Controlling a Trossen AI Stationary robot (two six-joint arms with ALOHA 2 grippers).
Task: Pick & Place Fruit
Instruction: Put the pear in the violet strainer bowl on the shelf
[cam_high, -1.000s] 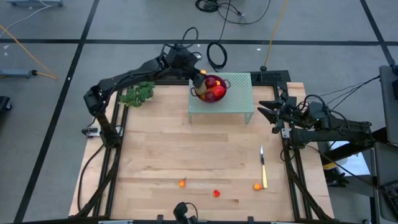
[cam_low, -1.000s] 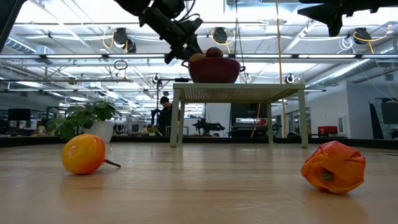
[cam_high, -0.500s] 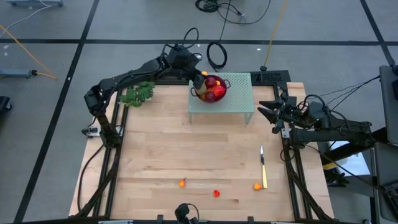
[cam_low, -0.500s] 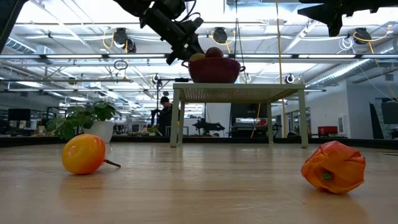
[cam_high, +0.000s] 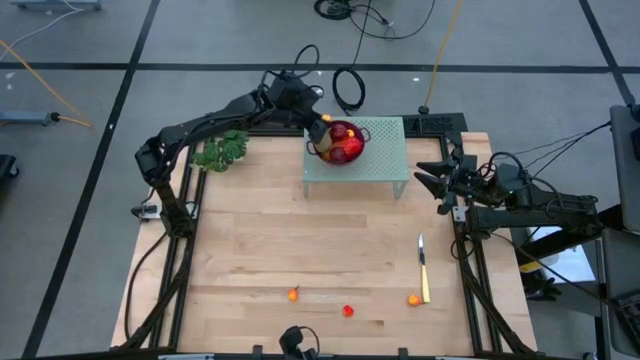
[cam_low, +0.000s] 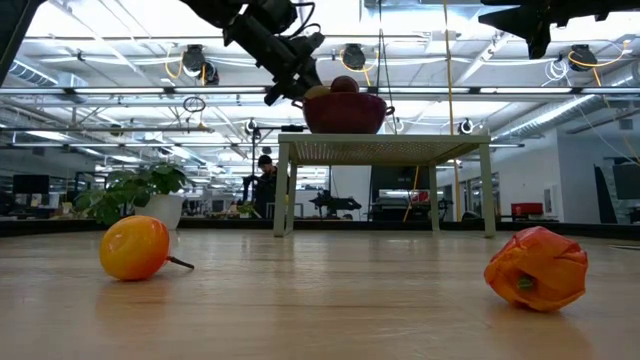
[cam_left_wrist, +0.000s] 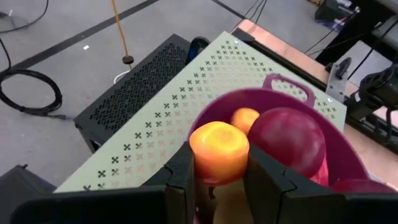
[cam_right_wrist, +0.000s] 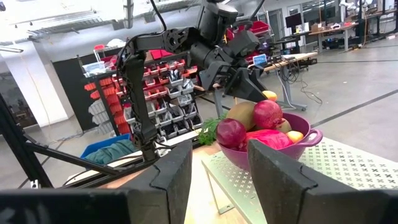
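Above the purple bowl (cam_left_wrist: 348, 162), left claw (cam_left_wrist: 217, 180) pinches 1 small, round, yellow-orange fruit (cam_left_wrist: 219, 151).

Leafy sprig (cam_high: 221, 152) at table's far left; knife (cam_high: 423, 266) near right edge, well apart.

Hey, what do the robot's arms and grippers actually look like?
Both arms are black, slim and jointed, with dark cables trailing from them. The left gripper and right gripper each have two chunky, angular matte-black fingers. No markings show.
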